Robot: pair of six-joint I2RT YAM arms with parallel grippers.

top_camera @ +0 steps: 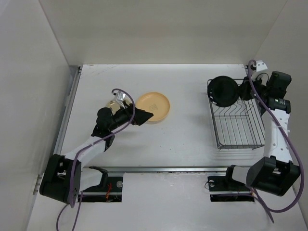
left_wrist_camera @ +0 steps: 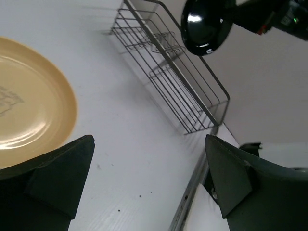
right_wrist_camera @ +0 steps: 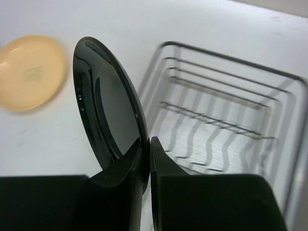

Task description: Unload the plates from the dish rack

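Right wrist: right pincer (right_wrist_camera: 147, 144) clamped on rim of glossy black plate (right_wrist_camera: 110, 96), upright over dish rack (top_camera: 238, 126) far-left corner. Likely stiff, slick, breakable: pinch rim firmly. Left pincer (left_wrist_camera: 149, 144) apart near peach plate (top_camera: 153, 107) on tabletop (top_camera: 183, 139).

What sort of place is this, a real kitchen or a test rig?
Probably a lab test cell, not a kitchen: a white table boxed in by plain walls, with a dish rack, a tan plate, and a black plate in the right gripper.
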